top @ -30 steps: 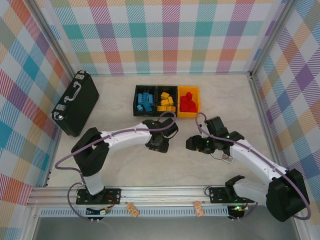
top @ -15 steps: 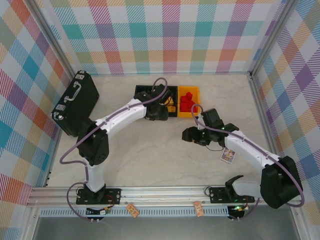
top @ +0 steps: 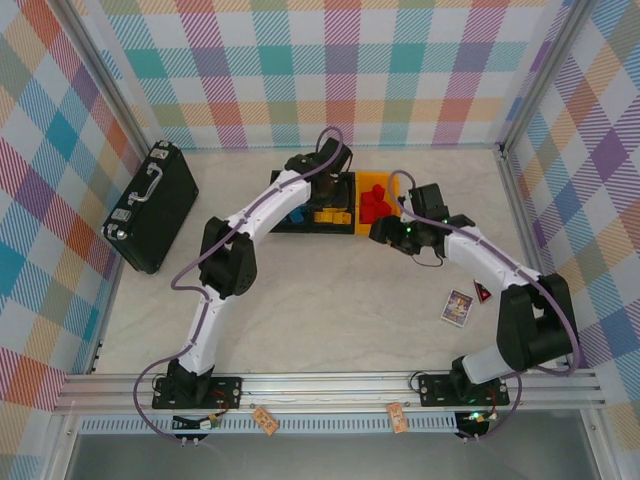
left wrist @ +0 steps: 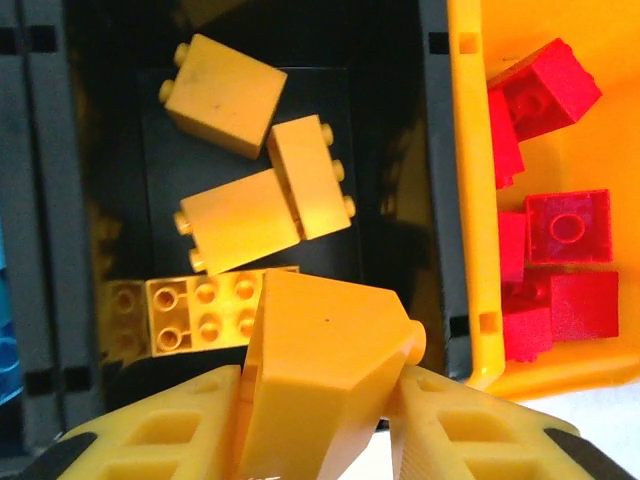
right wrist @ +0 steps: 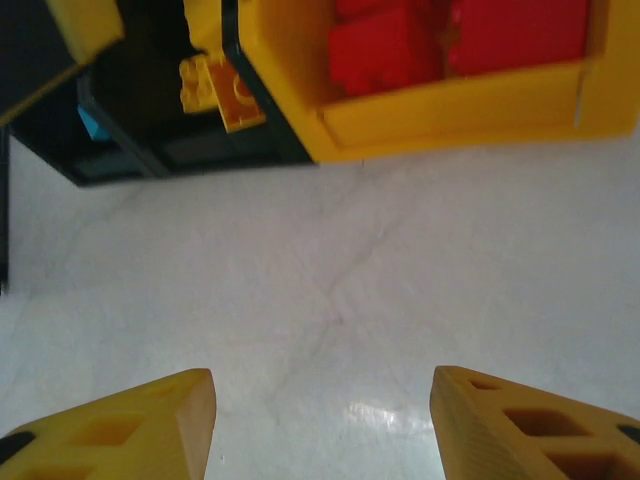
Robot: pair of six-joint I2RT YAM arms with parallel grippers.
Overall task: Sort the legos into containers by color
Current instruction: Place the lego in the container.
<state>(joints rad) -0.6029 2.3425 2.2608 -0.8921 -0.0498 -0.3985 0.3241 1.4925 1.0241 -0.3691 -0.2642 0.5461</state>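
**Position.** The left jaws are clamped on a yellow brick (left wrist: pixel 320 380). It is held tilted over the inside of the middle bin (left wrist: pixel 432 180), toward that bin's right-hand corner. Four or so yellow bricks (left wrist: pixel 240 222) lie inside this bin. The orange bin (left wrist: pixel 470 200) touches its right side and holds the red bricks (left wrist: pixel 568 228). The blue bin (top: pixel 271 205) touches its left side. The right jaws are apart and hold nothing, their fingers (right wrist: pixel 110 420) hanging over bare desk (top: pixel 330 300) near and to the right of the middle bin, just in front of the orange bin.

**Risks, as judged:**
- Release point. The brick is above the bin's floor, not the near wall. Let go over that wall, it could strike the rim and tip out onto the desk.
- Wrong colour. The brick is close to the wall shared with the orange bin. A bounce off the stacked yellow bricks or off that wall could send it in among the red ones.
- Tilt. It is gripped skew, so it may swing or roll as the jaws part.
- Crowding. Both arms work close to the middle bin's right side, and a move by either could knock the other or shove the joined bins.
- Leftover. A small red item (top: pixel 484 293) lies well apart from the middle bin, near and to the right, beside a printed card (top: pixel 457 306). It may be an unsorted brick, but it is too small to confirm.
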